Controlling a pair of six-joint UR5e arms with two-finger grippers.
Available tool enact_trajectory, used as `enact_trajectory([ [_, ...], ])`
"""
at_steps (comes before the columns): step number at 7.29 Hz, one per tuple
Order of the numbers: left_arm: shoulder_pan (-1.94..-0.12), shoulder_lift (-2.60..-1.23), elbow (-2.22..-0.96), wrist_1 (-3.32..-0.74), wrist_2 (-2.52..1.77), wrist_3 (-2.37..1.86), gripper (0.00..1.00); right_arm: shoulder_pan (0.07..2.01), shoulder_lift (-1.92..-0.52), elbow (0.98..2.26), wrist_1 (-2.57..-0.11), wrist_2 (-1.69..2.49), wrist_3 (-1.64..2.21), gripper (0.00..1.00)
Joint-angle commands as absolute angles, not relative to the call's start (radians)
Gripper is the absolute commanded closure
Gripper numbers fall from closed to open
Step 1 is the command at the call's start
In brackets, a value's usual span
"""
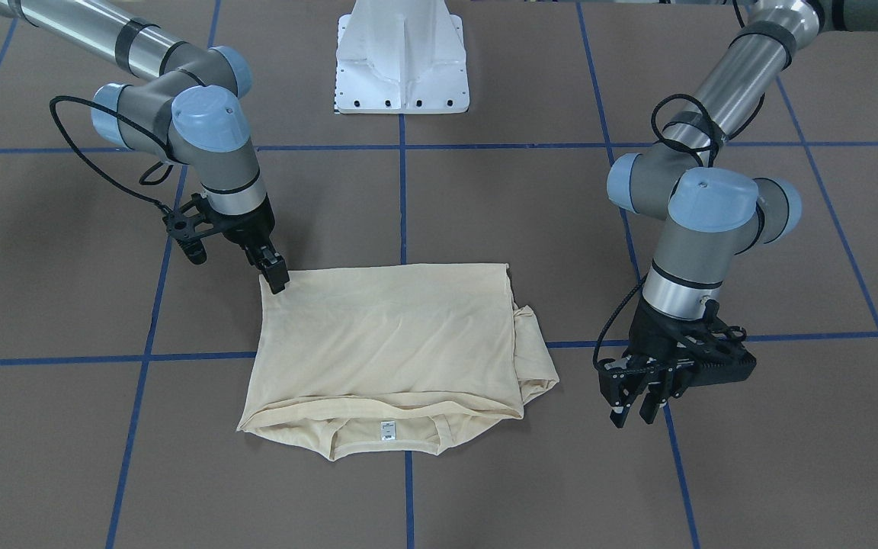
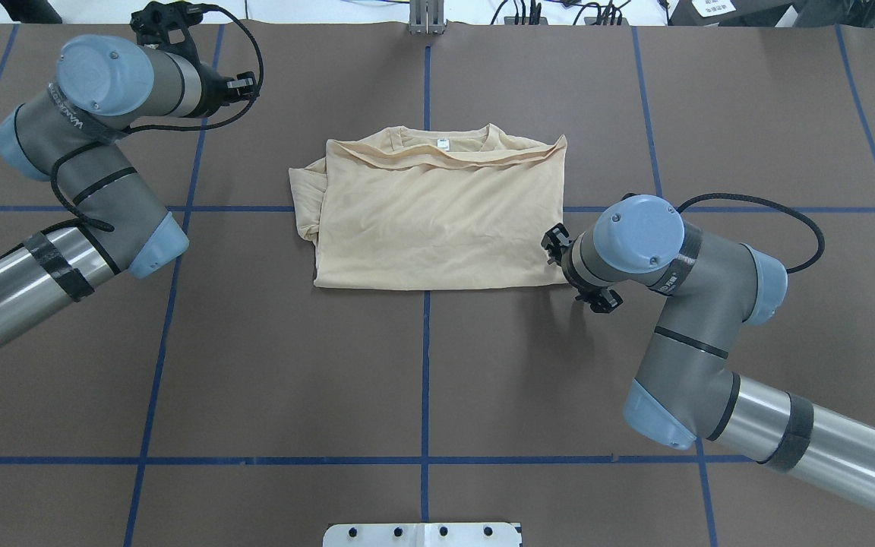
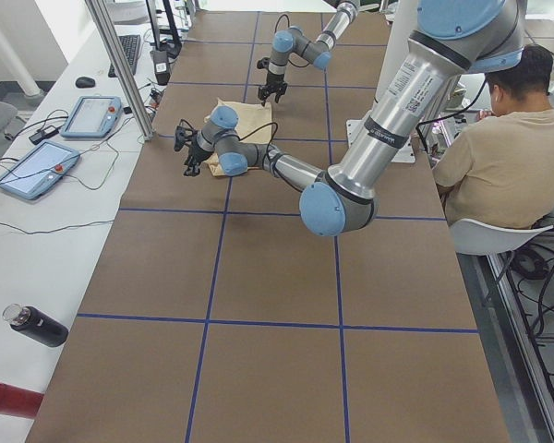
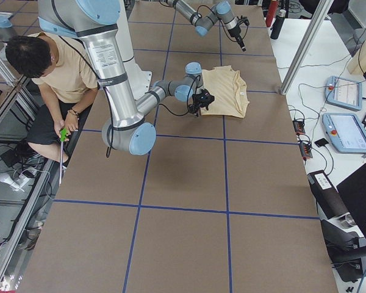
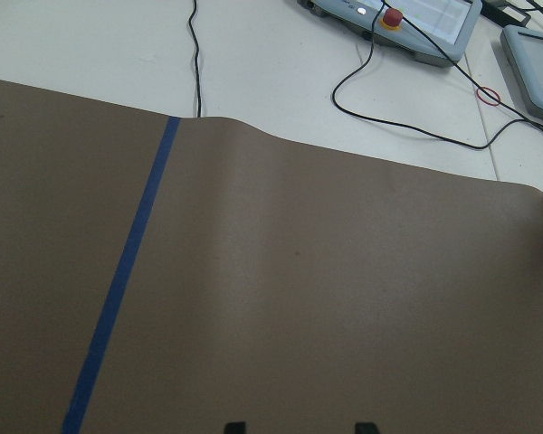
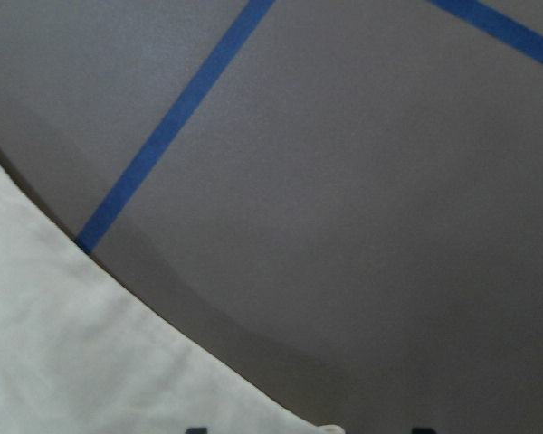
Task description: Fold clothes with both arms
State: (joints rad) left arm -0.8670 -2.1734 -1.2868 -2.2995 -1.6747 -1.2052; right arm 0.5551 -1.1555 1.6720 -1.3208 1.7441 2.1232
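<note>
The pale cream-yellow T-shirt (image 1: 386,335) lies folded into a rectangle on the brown table. Its small white neck label (image 1: 387,429) faces the table's far edge, and a bunched sleeve sticks out at one side (image 1: 536,358). The print is hidden. It also shows in the overhead view (image 2: 437,220). My right gripper (image 1: 279,280) is low at the shirt's corner nearest the robot. In the right wrist view (image 6: 308,429) its fingertips stand apart either side of that corner (image 6: 90,362). My left gripper (image 1: 635,415) hangs open and empty over bare table beside the bunched sleeve, and also shows in the left wrist view (image 5: 299,427).
The white pedestal base (image 1: 401,61) stands at the robot's side of the table. Blue tape lines (image 1: 402,198) cross the brown mat. A seated person (image 3: 499,157) is beside the table. Teach pendants (image 3: 92,115) and bottles (image 3: 37,325) lie on the white bench past the table's far edge.
</note>
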Motion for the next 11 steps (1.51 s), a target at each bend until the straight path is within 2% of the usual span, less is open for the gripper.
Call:
enact_trajectory([
  [1, -0.868, -2.169, -1.284, -2.299, -1.674, -1.203, 0.49, 0.555, -1.152, 1.675, -1.321, 1.744, 2.137, 1.00],
  [4, -0.864, -2.155, -1.281, -2.301, -1.672, -1.206, 0.49, 0.574, -1.151, 1.680, -1.321, 1.746, 2.134, 1.00],
  [6, -0.864, -2.157, -1.279, -2.302, -1.672, -1.207, 0.49, 0.586, -1.167, 1.732, -1.321, 1.750, 2.135, 1.00],
  [7, -0.864, -2.161, -1.293, -2.316, -1.677, -1.207, 0.49, 0.581, -1.221, 1.815, -1.334, 1.756, 2.146, 1.00],
  [8, -0.862, -2.158, -1.351, -2.327, -1.687, -1.210, 0.49, 0.508, -1.353, 1.945, -1.335, 1.755, 2.179, 1.00],
  [10, -0.851, -2.119, -1.493, -2.315, -1.886, -1.344, 0.47, 0.306, -1.524, 2.130, -1.338, 1.758, 2.232, 1.00],
  [11, -0.792, -2.103, -1.584, -2.313, -1.917, -1.474, 0.45, 0.187, -1.549, 2.160, -1.338, 1.758, 2.279, 1.00],
])
